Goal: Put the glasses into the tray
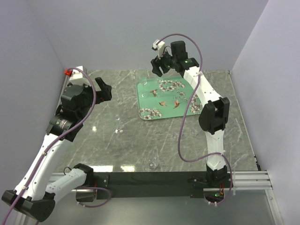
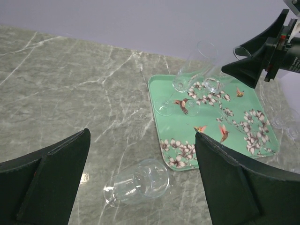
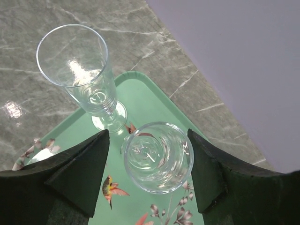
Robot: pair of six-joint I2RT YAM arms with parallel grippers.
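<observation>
Right wrist: tall glass (image 3: 89,75) upright on tray (image 3: 150,102)

Grey marble tabletop (image 1: 108,140), pale walls (image 1: 117,33) — lilac-tinted

Bright and even, lit from above. Only faint, soft shadows on the worktop (image 1: 140,140). White glare patches along its near edge from above, another at the left edge of the right wrist view. Small glints on the rim and bowl of the tall glass (image 3: 77,70). Crisp over the tray (image 3: 145,101); slightly soft on the left pincer (image 2: 143,133) close to the lens. Glasses (image 1: 153,164) nearly lost against the worktop from above.
</observation>
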